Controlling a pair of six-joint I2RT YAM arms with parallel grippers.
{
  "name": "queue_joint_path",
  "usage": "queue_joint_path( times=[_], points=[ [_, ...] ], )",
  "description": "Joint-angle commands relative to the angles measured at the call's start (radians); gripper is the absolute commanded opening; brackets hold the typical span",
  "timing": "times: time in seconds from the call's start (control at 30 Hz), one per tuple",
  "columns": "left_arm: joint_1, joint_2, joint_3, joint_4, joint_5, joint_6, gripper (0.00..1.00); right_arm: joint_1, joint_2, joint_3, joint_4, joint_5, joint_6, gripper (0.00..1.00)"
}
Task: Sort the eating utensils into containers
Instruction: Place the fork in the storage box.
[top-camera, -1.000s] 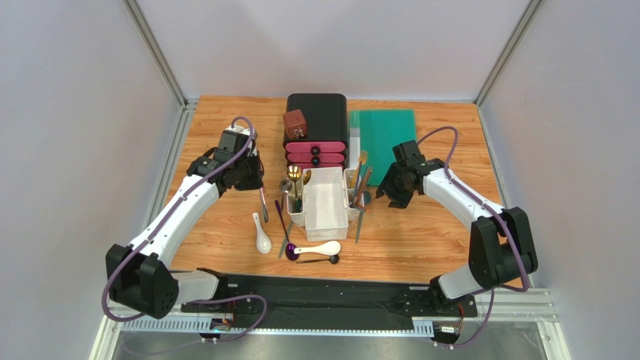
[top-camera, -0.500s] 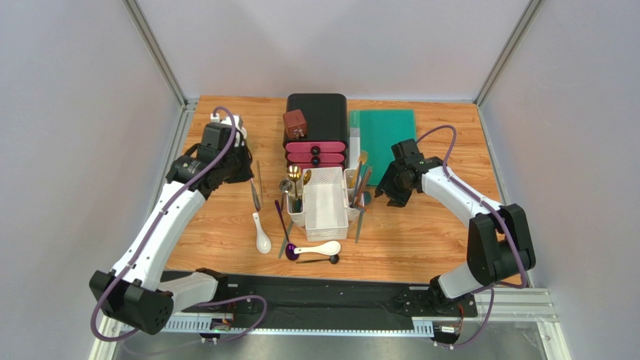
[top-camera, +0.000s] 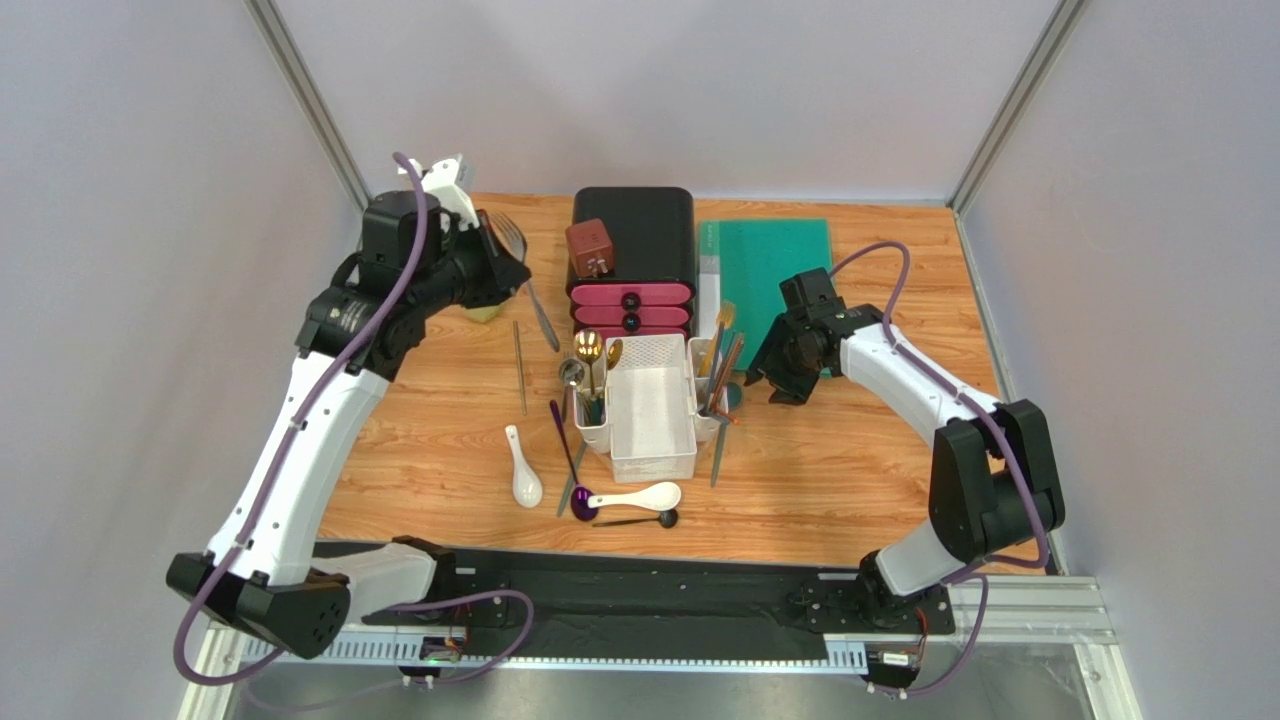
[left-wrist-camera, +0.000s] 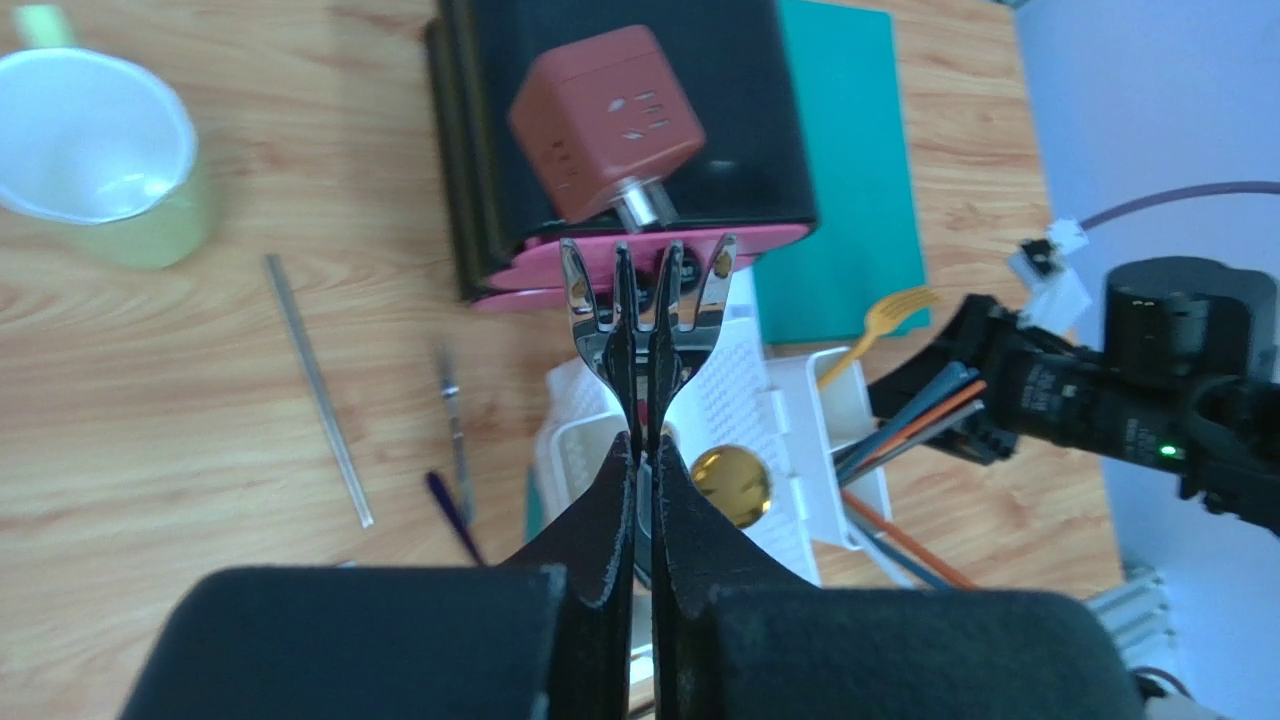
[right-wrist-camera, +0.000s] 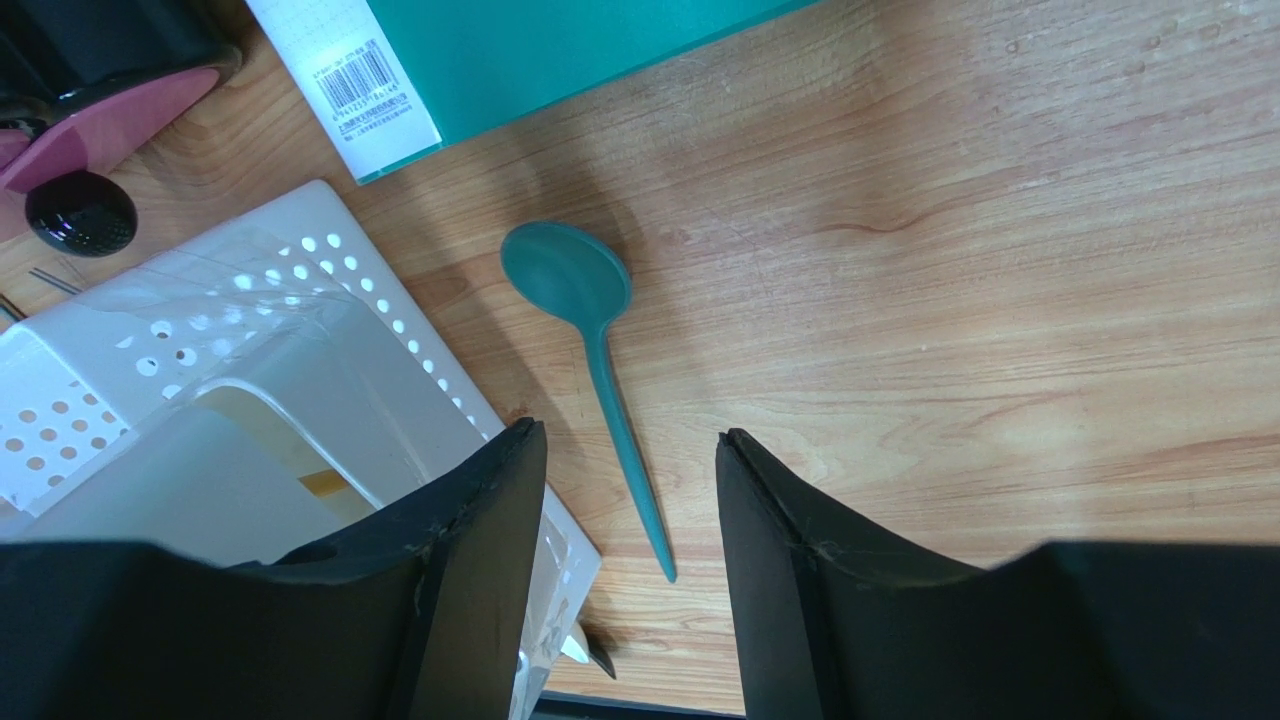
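Left pincer clamps fork; 4 tines countable in wrist view only.

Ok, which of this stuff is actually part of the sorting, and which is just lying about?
Part of the job: fork in the left gripper, teal spoon, white soup spoons, purple spoon, black spoon, silver chopstick, white caddy.

Just lying about: black-and-pink drawer box, brown cube, yellow mug, teal board.
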Motion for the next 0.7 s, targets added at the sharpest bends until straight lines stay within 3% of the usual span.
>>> queue_joint_path(
  times=[0.0, 0.67],
  points=[
    [-0.035, 0.06, -0.046, 0.21, 0.14, -0.07, 0.0, -0.001, 0.009, 0.037, 0.019, -0.01, -0.005, 0.5],
    [-0.22, 0.433, 0.187, 0.357, 0.22, 0.001, 0.0, -0.001, -0.023, -0.008, 0.022, -0.001, 0.033, 0.5]
  ],
)
